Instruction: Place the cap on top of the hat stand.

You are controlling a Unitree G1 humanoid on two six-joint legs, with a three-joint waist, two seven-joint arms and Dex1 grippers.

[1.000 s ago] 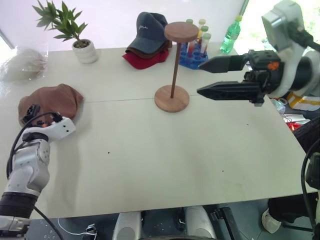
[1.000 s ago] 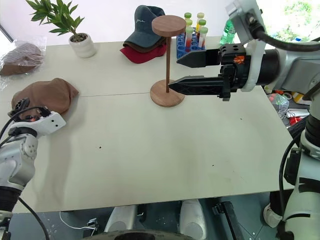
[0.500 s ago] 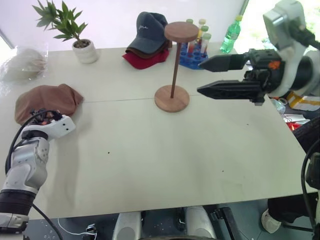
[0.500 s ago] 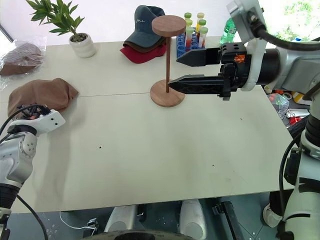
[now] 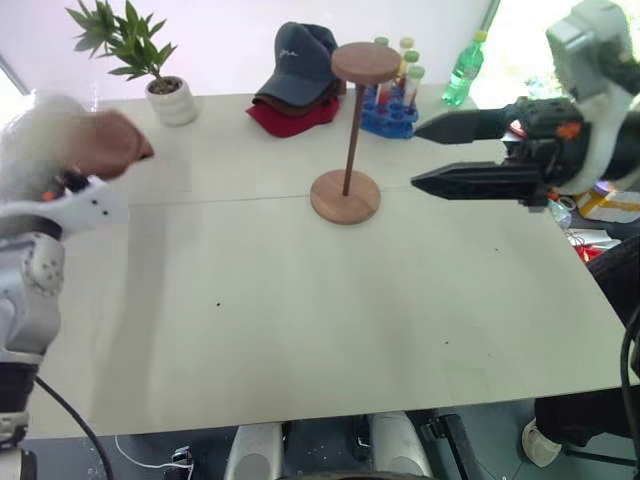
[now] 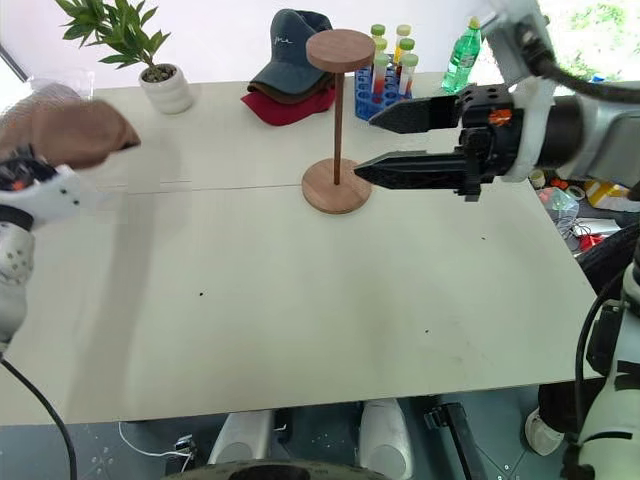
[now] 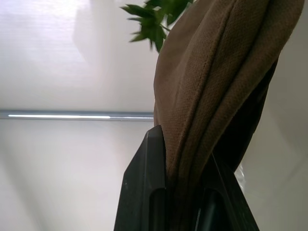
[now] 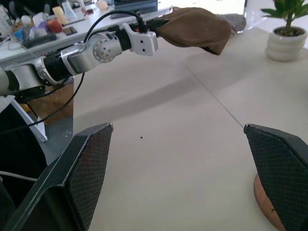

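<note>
Brown cap (image 6: 70,130) pinched in left fingers (image 7: 144,192), off table (image 6: 300,300)

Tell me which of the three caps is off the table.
The brown cap, pinched in the left gripper and held in the air. The grey cap and red cap lie stacked on the table.

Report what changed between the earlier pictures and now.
The left pincer closed on the cap and lifted it off the table; a second ago the cap lay flat there with the pincer at its edge. The right pincer stayed open and hovering beside the hat stand, which did not move, nor did the other caps or the plant.
</note>
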